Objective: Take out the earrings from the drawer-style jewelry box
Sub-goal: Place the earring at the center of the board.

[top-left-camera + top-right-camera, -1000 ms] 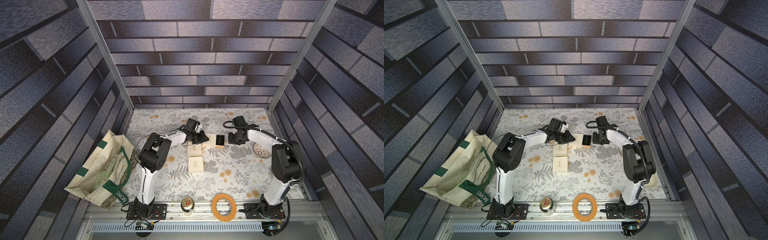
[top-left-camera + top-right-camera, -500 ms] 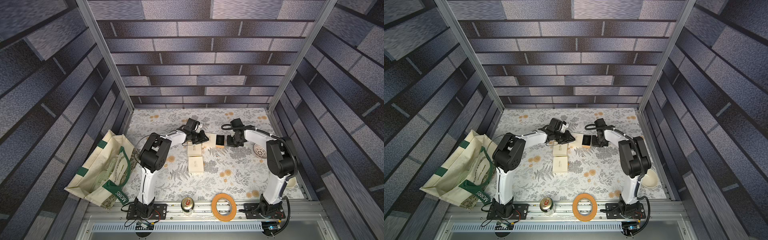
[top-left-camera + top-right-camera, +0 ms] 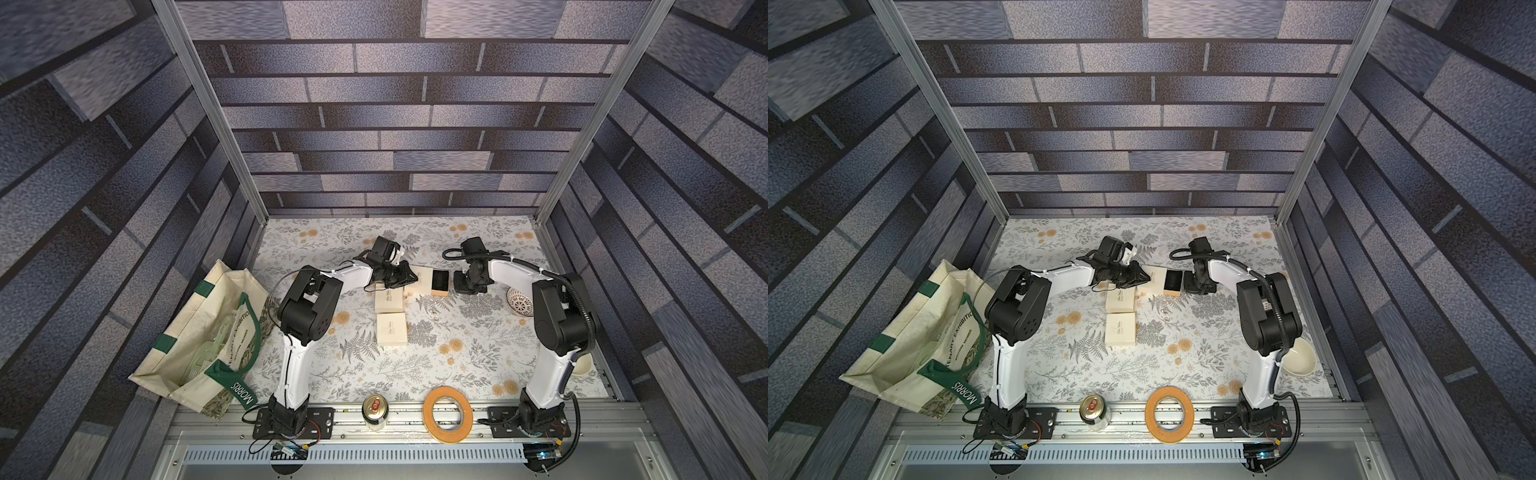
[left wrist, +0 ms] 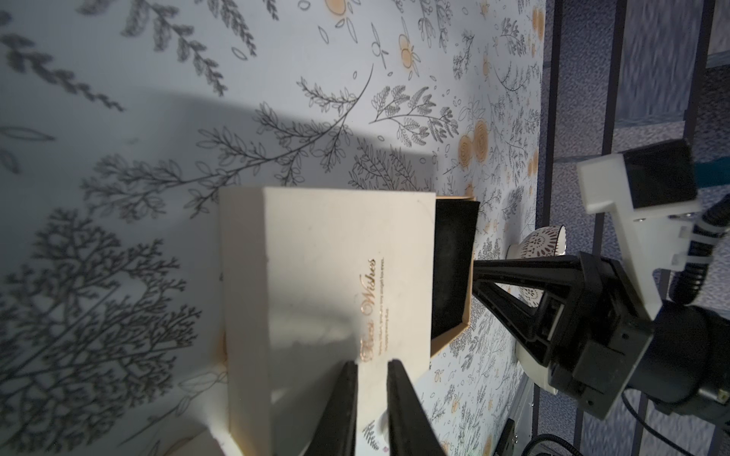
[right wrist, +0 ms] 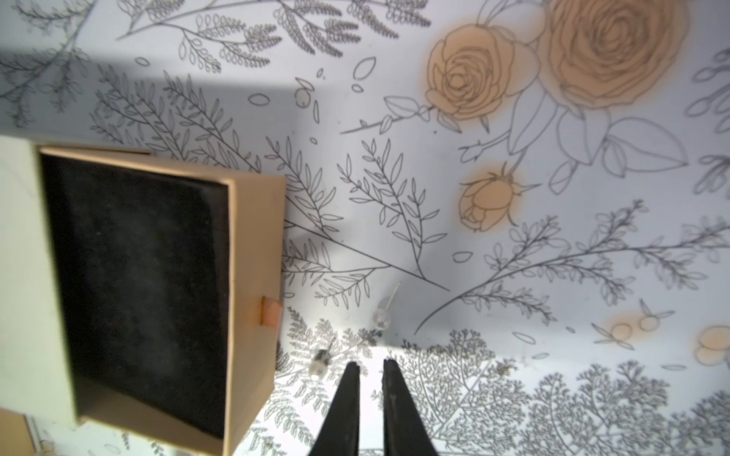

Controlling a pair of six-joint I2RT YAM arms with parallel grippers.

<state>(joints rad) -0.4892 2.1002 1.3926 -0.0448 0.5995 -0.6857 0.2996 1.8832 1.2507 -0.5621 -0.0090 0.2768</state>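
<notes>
**Earrings out on the counter, right end effector letting go**

Brick-print walls, floral counter (image 3: 457,370). The cream jewelry box sleeve (image 4: 324,256) lies with its drawer (image 5: 138,276) pulled out, and the black lining looks bare. The earrings (image 5: 320,361) lie on the counter just beside the drawer front, the second stud (image 5: 382,314) a little farther off.

Right end effector (image 5: 371,365) hovers beside them, jaws at a narrow slit with nothing between. Left end effector (image 4: 372,363) sits over the sleeve's corner, jaws also narrow and empty; contact unclear.

Judgement: removal is at its end, with the release in hand. Next, the right arm should lift straight off without brushing the studs.

Versus a second ago: the right elbow has swung inward and now covers part of the patterned bowl (image 3: 517,301). Box and left arm are unchanged.
</notes>
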